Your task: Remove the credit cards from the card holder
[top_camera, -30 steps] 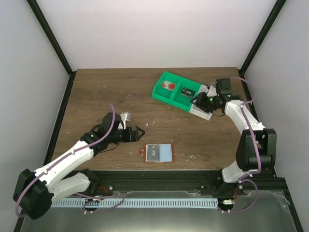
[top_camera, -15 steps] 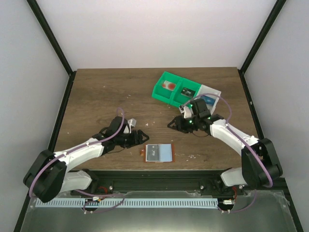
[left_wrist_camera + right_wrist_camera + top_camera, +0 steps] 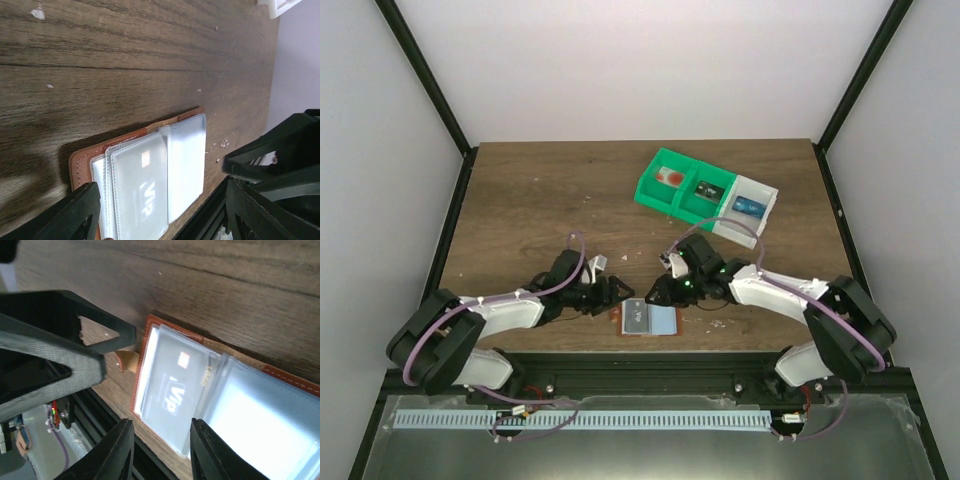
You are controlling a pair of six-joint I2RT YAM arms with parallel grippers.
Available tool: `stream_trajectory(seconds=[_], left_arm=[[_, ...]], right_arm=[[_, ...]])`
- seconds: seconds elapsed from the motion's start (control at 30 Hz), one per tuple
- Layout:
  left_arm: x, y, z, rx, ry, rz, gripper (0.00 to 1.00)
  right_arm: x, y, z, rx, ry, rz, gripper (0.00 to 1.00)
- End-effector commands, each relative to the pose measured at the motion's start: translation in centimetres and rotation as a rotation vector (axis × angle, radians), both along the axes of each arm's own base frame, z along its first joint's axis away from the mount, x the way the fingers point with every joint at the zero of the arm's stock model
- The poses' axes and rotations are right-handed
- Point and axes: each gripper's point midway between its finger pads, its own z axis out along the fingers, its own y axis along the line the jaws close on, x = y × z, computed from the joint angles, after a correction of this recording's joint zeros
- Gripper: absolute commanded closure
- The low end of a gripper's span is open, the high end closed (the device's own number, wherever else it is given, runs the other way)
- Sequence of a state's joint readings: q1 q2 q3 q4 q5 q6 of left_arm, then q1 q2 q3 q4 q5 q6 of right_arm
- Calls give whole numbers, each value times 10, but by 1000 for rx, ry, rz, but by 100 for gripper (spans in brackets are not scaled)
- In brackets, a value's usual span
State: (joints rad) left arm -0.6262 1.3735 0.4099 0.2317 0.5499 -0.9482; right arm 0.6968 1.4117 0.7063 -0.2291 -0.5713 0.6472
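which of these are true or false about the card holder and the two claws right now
1. The card holder lies open on the table. True.
2. A card marked VIP shows in one of its clear sleeves. True.
3. The left claw is shut on a card. False: its jaws stand open and hold nothing.
4. The card holder sits inside the white tray. False: it lies on the bare table near the front edge, apart from the trays.
5. The right claw is close by the card holder with its jaws apart. True.
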Motion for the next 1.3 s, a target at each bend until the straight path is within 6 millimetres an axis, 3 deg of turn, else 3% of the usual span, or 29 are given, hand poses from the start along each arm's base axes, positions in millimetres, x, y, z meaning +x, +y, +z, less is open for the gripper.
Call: stream_trajectory(seconds=[0.0,0.27,0.4,0.6,0.83,1.03,1.27], left_arm=[[0,-2,1,-23,-9,-8,29],[-4,2,-1,7,5,-14,28],[2,0,18,-10,-21,-1,27],[6,-10,46,-75,-45,-5,24],[-1,-12,48,-155,-24,5,24],[-10,-5,28,-136,8,16,23],[-18,-3,27,-168,25,12,23]], right_arm=[[-1,4,-22,-72,-3,-14,68],[-9,-1,-46,-122,33,-28,69],[-17,-1,-53,-126,56,-11,69],[-17,6,-43,-83,71,-11,69],[-20,14,-46,-48,114,-2,70],[-22,14,-51,-65,139,-3,70],[-31,2,-72,-133,160,-13,76]])
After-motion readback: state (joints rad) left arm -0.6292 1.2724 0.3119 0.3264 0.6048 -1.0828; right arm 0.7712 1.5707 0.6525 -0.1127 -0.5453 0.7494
